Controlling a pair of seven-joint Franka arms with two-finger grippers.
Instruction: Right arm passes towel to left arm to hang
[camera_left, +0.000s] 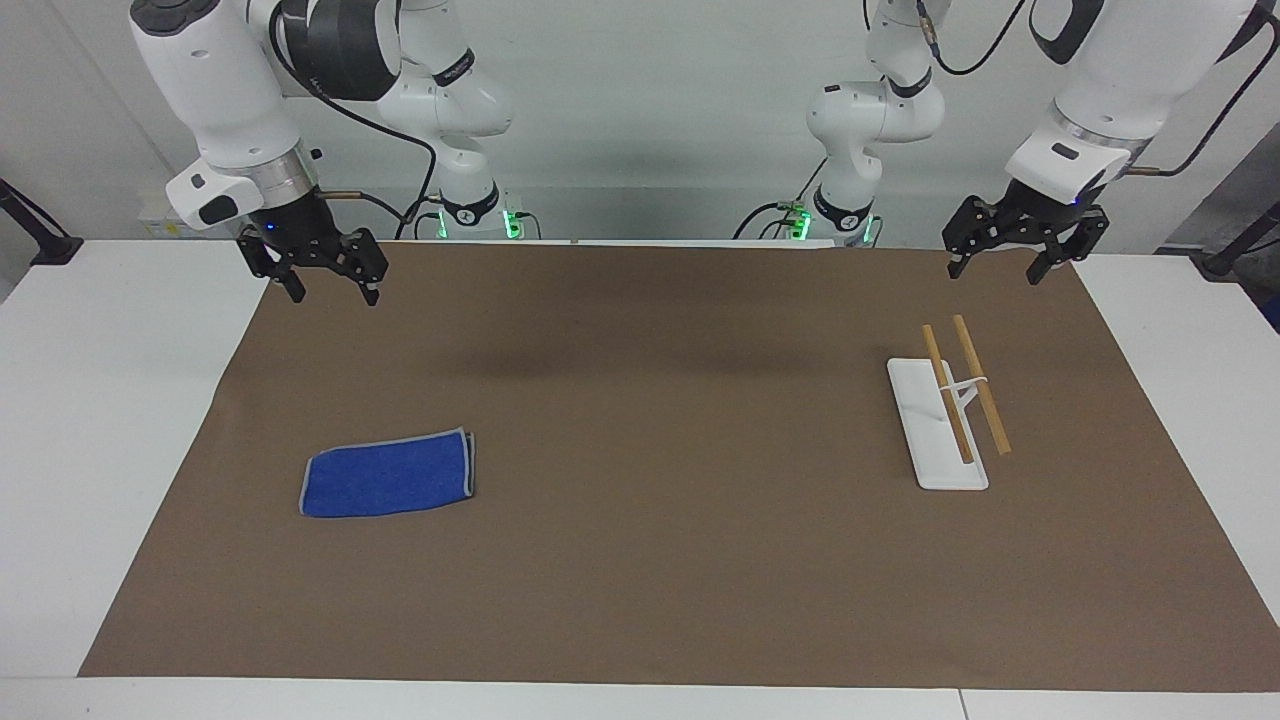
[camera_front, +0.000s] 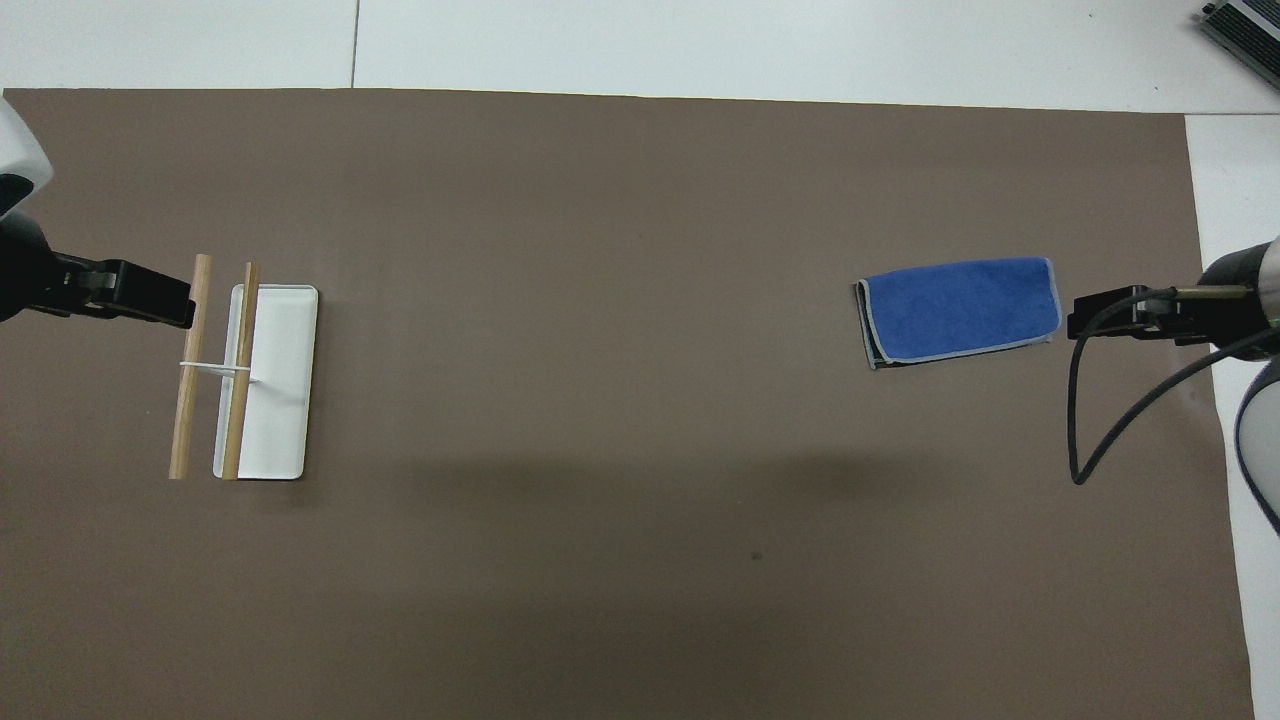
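Note:
The towel, a folded royal-blue cloth with grey trim, lies flat on the brown mat toward the right arm's end; it also shows in the overhead view. The rack, a white base with two wooden bars on a thin white stand, stands toward the left arm's end and shows from above too. My right gripper hangs open and empty over the mat's edge at its own end, apart from the towel. My left gripper hangs open and empty over the mat's edge near the rack.
The brown mat covers most of the white table. A black cable loops from the right arm over the mat's end. The arms' bases stand at the table's edge.

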